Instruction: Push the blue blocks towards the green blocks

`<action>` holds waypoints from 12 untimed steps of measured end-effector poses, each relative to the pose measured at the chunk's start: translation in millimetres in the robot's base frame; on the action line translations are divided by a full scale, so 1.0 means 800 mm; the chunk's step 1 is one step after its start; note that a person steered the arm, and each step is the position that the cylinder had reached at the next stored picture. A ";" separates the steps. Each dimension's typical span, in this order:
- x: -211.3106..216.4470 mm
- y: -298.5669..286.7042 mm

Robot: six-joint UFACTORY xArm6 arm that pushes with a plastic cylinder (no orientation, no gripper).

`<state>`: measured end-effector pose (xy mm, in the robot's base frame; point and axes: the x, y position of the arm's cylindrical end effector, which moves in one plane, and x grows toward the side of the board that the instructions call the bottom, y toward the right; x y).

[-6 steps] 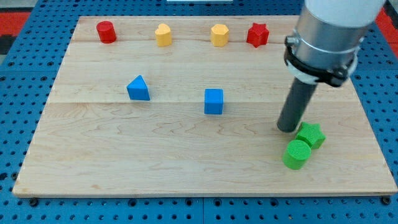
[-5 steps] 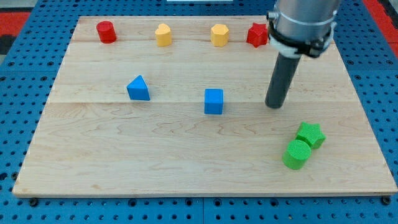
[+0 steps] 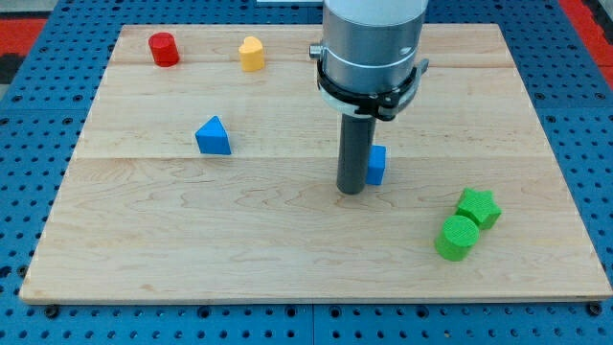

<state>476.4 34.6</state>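
Observation:
My tip (image 3: 351,190) rests on the board just left of the blue cube (image 3: 377,165), touching or nearly touching it; the rod hides the cube's left part. A blue triangular block (image 3: 213,136) lies at the left of the board, far from the tip. A green star (image 3: 478,208) and a green cylinder (image 3: 457,238) sit together at the view's lower right, right of the cube.
A red cylinder (image 3: 164,48) and a yellow block (image 3: 251,54) stand along the view's top edge of the wooden board (image 3: 192,249). The arm's body hides the other blocks at the top. Blue pegboard surrounds the board.
The rod swung from beside the green blocks up and across to the left side of the blue cube. The cube has shifted right, toward the green blocks.

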 end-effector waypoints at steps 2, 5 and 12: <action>-0.030 0.035; -0.018 -0.068; 0.012 -0.068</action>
<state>486.0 -19.4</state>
